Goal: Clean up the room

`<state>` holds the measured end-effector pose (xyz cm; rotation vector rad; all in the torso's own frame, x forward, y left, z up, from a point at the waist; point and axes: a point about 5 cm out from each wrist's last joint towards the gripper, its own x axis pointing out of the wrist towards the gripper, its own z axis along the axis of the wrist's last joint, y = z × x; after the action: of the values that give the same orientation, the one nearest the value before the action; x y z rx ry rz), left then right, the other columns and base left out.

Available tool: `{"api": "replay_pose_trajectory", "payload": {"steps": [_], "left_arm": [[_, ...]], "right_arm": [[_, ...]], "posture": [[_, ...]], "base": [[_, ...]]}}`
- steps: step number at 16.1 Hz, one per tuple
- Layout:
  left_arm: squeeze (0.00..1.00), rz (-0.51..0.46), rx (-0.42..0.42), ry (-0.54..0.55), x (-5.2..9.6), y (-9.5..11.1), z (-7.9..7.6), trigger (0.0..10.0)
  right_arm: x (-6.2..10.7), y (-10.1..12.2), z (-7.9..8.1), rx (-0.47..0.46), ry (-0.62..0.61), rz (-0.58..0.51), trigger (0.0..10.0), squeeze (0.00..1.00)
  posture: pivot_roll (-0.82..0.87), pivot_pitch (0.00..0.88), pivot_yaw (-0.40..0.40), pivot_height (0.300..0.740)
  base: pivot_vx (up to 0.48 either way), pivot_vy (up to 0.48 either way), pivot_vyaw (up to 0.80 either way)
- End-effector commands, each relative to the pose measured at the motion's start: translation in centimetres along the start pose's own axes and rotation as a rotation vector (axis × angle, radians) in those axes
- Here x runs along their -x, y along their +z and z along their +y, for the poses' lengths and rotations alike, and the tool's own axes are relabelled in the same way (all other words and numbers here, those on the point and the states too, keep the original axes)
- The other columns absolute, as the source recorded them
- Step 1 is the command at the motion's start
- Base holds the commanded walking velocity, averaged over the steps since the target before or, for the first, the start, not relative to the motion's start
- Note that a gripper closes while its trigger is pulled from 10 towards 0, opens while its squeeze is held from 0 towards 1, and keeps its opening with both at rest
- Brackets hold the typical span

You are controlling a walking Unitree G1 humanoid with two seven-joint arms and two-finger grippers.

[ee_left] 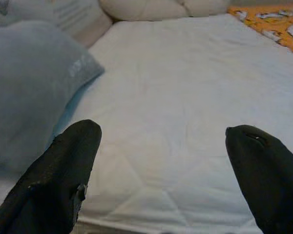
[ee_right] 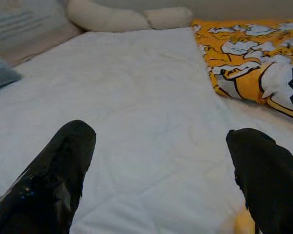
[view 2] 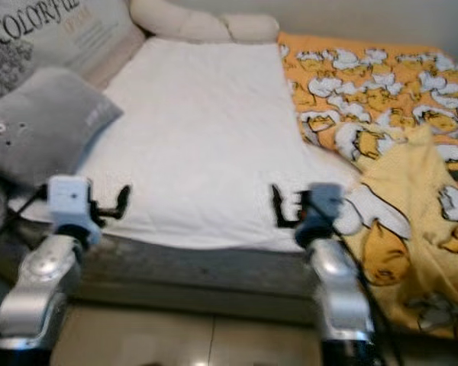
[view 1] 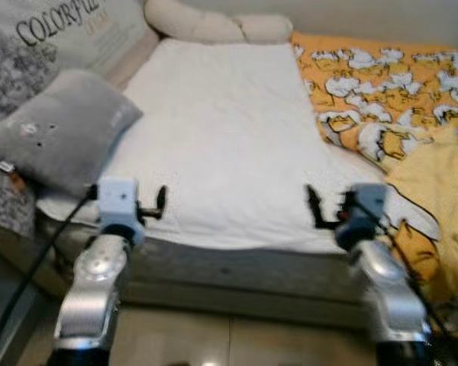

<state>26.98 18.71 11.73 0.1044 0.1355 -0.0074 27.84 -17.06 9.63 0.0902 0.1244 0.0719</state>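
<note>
A bed with a white sheet [view 1: 221, 130] lies before me. A grey pillow [view 1: 61, 130] rests on its left side, and an orange and yellow patterned blanket [view 1: 397, 84] is heaped over the right side, hanging off the front edge. My left gripper [view 1: 156, 204] is held over the bed's front edge near the grey pillow [ee_left: 24, 92], open and empty. My right gripper [view 1: 317, 207] hovers over the front edge beside the blanket [ee_right: 254, 58], also open and empty.
A long cream bolster [view 1: 214, 27] lies along the head of the bed. A printed cushion with lettering [view 1: 53, 30] leans at the far left. The bed's grey base [view 1: 237, 274] meets a tiled floor [view 1: 214, 339] below my arms.
</note>
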Motion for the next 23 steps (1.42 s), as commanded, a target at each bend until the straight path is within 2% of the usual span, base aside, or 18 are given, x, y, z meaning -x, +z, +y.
{"api": "replay_pose_trajectory", "payload": {"steps": [1, 8, 23], "left_arm": [[1.00, -0.009, -0.013, -0.020, -0.19, 0.24, -0.41, 10.0], [1.00, -0.010, -0.017, -0.030, -0.40, 0.27, -0.43, 10.0], [1.00, -0.016, -0.037, -0.046, -0.68, 0.23, -0.52, 10.0]], "right_arm": [[-0.04, 0.04, -1.00, 0.002, -0.038, 0.001, 10.0, 1.00], [-0.30, -0.25, -0.99, 0.000, -0.039, 0.003, 10.0, 1.00], [-0.62, -0.75, -0.73, 0.014, -0.022, -0.002, 10.0, 1.00]], "posture": [[0.02, 0.000, 0.021, 0.740], [0.01, 0.000, 0.032, 0.740], [0.00, 0.000, 0.046, 0.740]], "base": [[0.000, -0.480, 0.00], [0.000, -0.480, 0.00], [0.000, -0.480, 0.58]]}}
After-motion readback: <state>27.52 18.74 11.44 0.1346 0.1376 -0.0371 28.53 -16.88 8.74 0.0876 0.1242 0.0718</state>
